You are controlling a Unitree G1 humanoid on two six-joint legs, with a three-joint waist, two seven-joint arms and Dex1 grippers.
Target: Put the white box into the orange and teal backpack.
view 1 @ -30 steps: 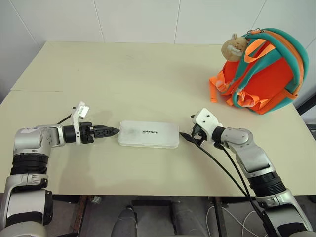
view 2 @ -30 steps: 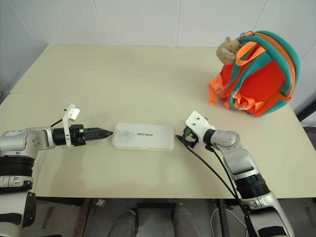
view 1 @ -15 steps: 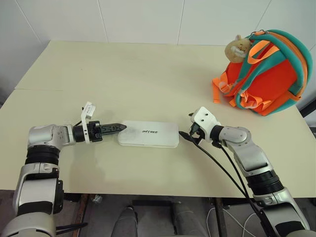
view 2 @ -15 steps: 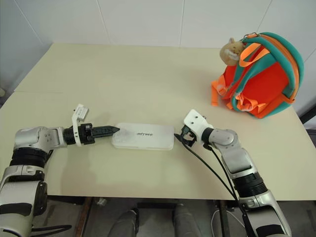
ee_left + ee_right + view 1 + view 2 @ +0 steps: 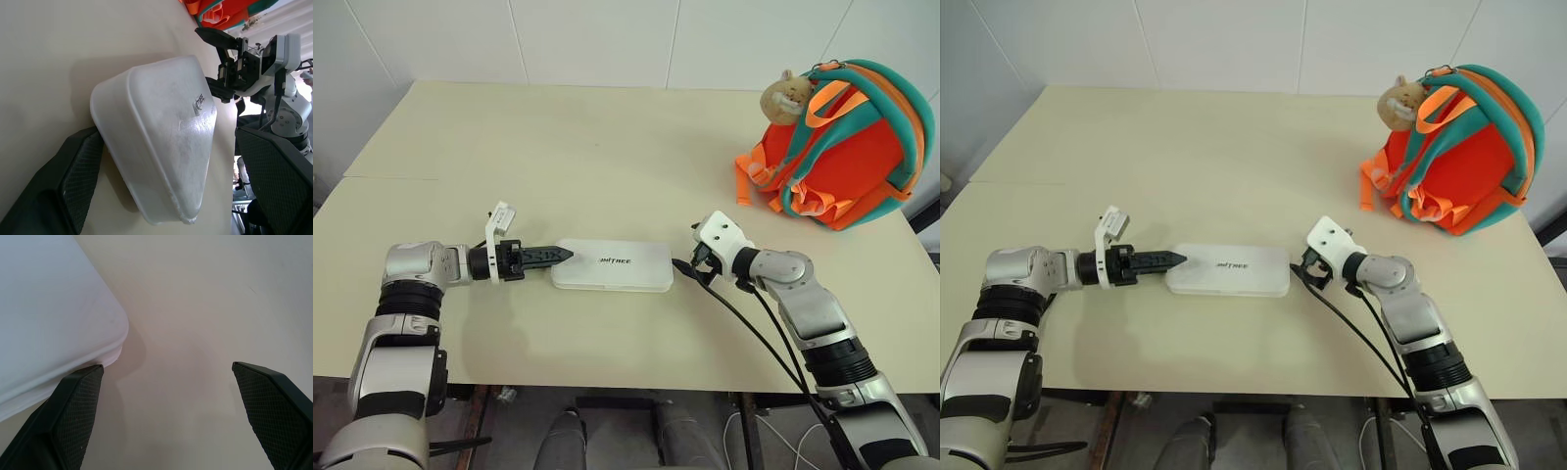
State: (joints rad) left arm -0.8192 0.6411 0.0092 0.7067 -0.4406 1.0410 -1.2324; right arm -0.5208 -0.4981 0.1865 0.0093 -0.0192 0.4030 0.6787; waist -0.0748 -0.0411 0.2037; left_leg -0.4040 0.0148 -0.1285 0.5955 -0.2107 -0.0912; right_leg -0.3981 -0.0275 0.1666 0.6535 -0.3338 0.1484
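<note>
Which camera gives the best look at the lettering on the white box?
The left eye view: the whole white box lies flat with its dark lettering upright. The right eye view shows much the same. The left wrist view shows the lettering skewed, from one end; the right wrist view catches just a blank corner.

White box (image 5: 44, 318) runs off the right-wrist frame.

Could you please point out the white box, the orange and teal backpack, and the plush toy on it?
white box (image 5: 612, 265): left eye view, top face.
orange and teal backpack (image 5: 855, 162): left eye view, orange front.
plush toy (image 5: 784, 96): left eye view, head.
</note>
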